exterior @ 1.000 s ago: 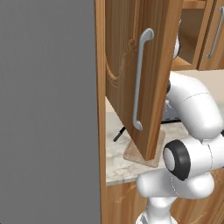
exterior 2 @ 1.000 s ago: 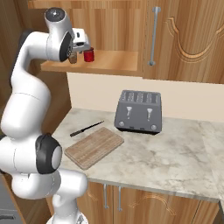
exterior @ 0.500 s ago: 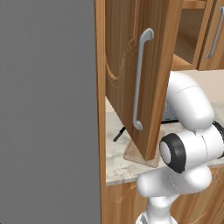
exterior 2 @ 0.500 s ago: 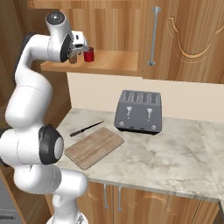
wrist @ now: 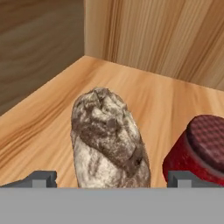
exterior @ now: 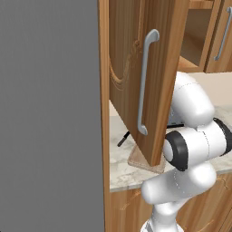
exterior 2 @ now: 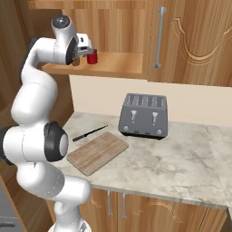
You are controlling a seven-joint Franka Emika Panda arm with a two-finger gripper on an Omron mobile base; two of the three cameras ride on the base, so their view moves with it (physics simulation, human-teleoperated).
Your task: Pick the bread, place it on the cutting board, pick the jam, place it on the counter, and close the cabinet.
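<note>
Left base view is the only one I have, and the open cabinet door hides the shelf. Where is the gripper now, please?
Observer: The gripper is inside the cabinet, over the shelf, beside the jam.
Operator: Is the bread between the jaws?
Observer: In the hand view the bread lies between the two fingertips, with the jaws open on either side. I cannot tell whether they touch it.
Operator: How close is the jam to the bread?
Observer: The jam stands just beside the bread, behind one fingertip, with a narrow gap of shelf between them.
Operator: Is the cutting board free?
Observer: Yes, the cutting board has nothing on it; a knife lies beside it, and the toaster stands behind.
</note>
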